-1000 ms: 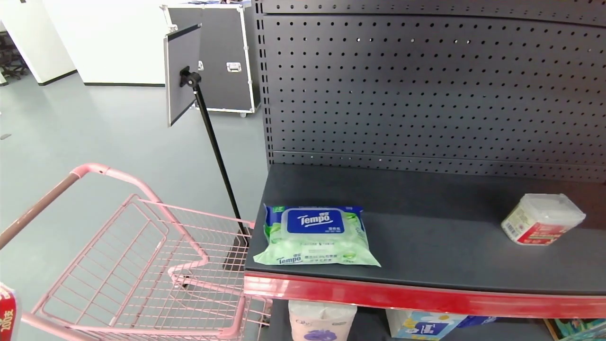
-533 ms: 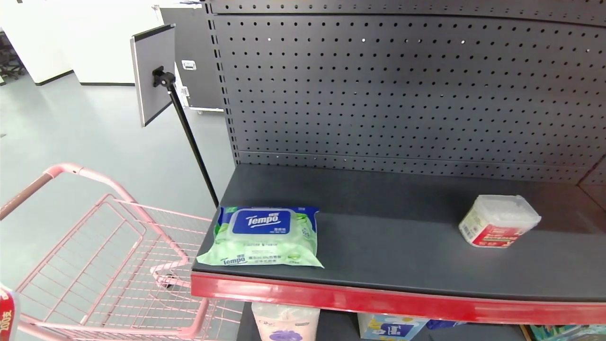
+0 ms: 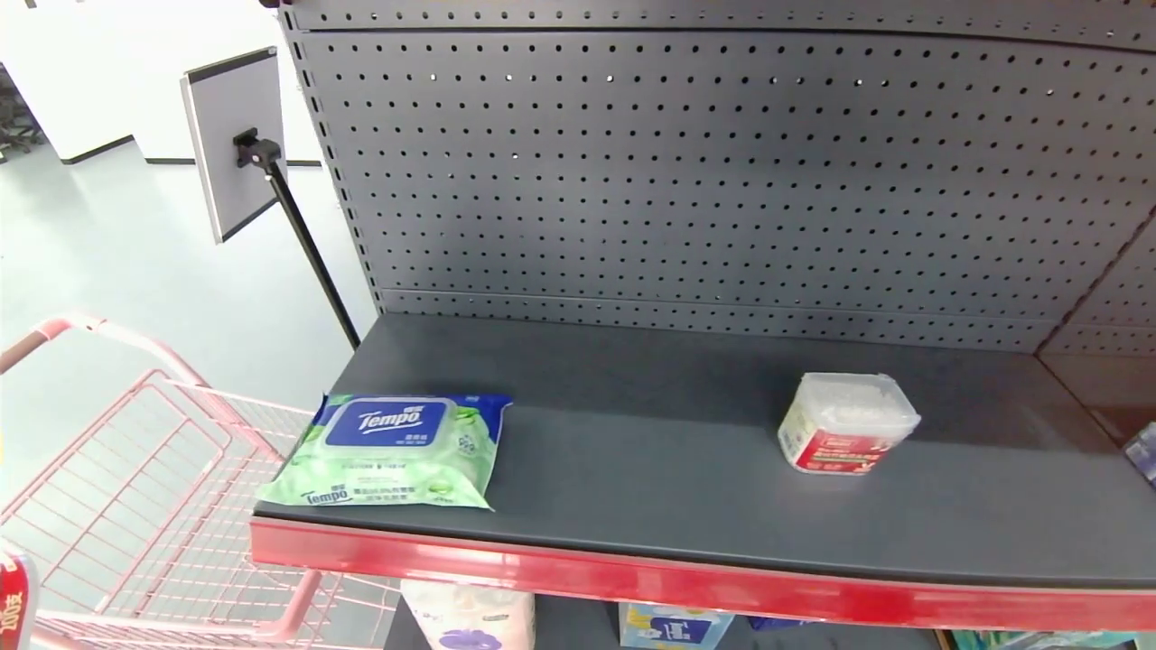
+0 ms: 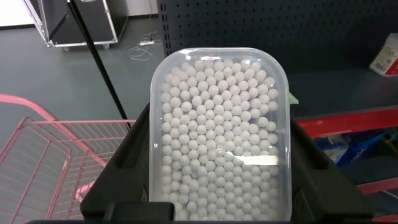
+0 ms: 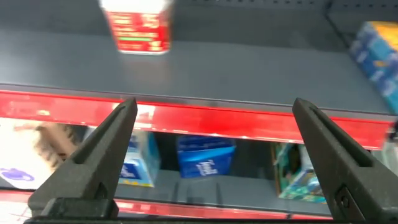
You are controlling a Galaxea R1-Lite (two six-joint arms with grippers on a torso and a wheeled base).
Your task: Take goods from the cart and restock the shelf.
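Clear box clamped in left fingers; right fingers apart, facing the shelf.

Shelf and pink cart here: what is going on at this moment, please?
The robot is restocking. Its left gripper is shut on a clear box of cotton swabs near the pink cart. The right gripper is open and empty, facing the red front edge of the shelf. On the shelf already lie a pack of wet wipes at the left front and a second cotton swab box further right.
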